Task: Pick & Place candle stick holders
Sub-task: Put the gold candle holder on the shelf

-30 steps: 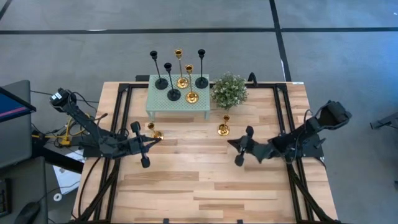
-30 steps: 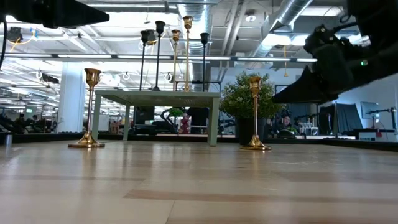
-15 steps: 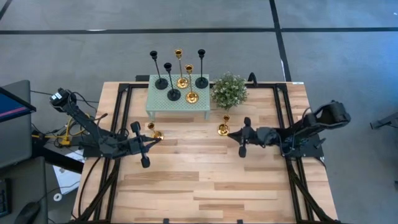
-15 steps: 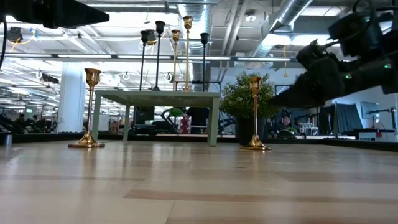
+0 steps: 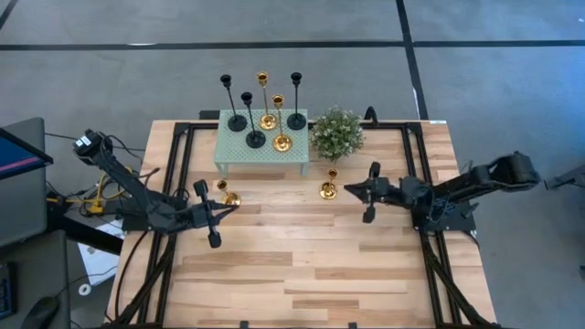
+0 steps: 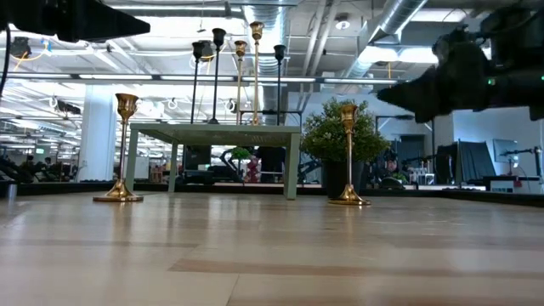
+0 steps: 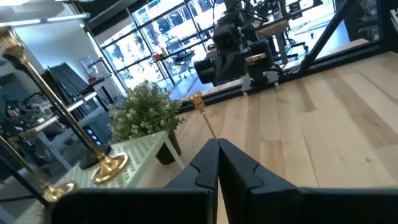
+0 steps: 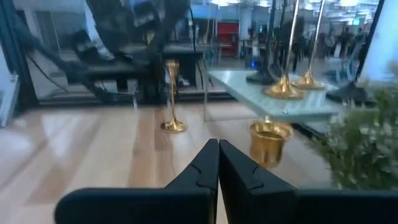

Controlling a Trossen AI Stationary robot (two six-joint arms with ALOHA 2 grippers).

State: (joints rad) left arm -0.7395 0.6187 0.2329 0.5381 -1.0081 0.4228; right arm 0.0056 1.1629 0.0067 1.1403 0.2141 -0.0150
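Gold holder [image 8: 270, 144] right before the shut right claw [image 8: 218, 147], a nearness lost overhead; left claw [image 7: 218, 147] shut too.

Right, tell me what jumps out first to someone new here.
A cluster of tall black and gold candle stick holders stands on the mint-green little table at the far edge, beside a bushy plant. Two more gold holders stand on the wooden table, flanked by the shut left gripper and right gripper.
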